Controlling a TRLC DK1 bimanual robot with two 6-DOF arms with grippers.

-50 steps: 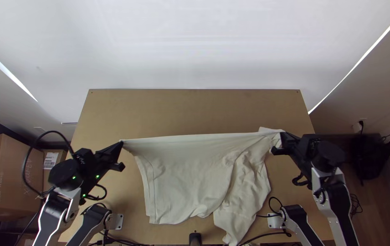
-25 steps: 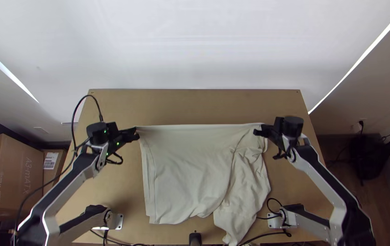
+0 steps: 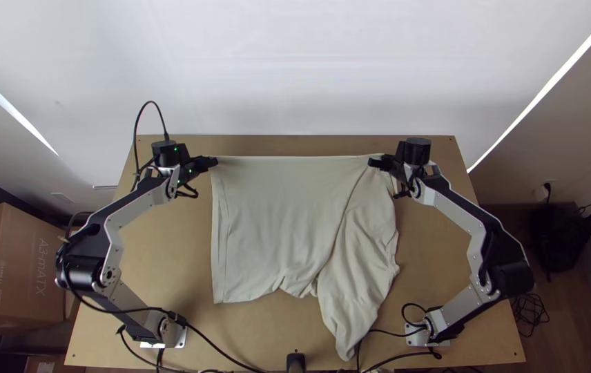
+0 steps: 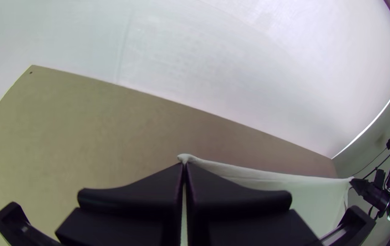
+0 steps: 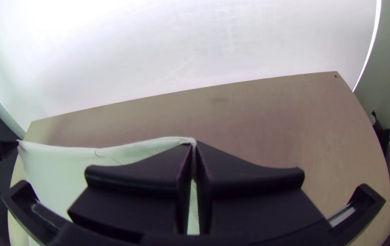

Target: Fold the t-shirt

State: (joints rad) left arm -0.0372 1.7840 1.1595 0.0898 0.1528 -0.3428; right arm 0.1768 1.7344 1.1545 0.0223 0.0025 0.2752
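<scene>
The cream t-shirt (image 3: 282, 221) lies over the middle of the table, its far edge pulled straight between the two grippers, its near right part loose and wrinkled. At the far left corner of that edge is my left gripper (image 3: 214, 162); in the left wrist view the left gripper (image 4: 184, 165) is shut on the cloth (image 4: 268, 178). My right gripper (image 3: 373, 161) holds the far right corner, and in the right wrist view the right gripper (image 5: 194, 145) is shut on a bit of the shirt (image 5: 67, 168).
The wooden table (image 3: 433, 262) shows bare wood on both sides of the shirt and a narrow strip beyond it. Black cables (image 3: 223, 351) run along the near edge by the arm bases. Cardboard boxes (image 3: 16, 266) stand off the table at left.
Both grippers have moved up the picture toward the table's far edge and somewhat closer together. The shirt has come along, its near left edge sliding away from the table's near side.
</scene>
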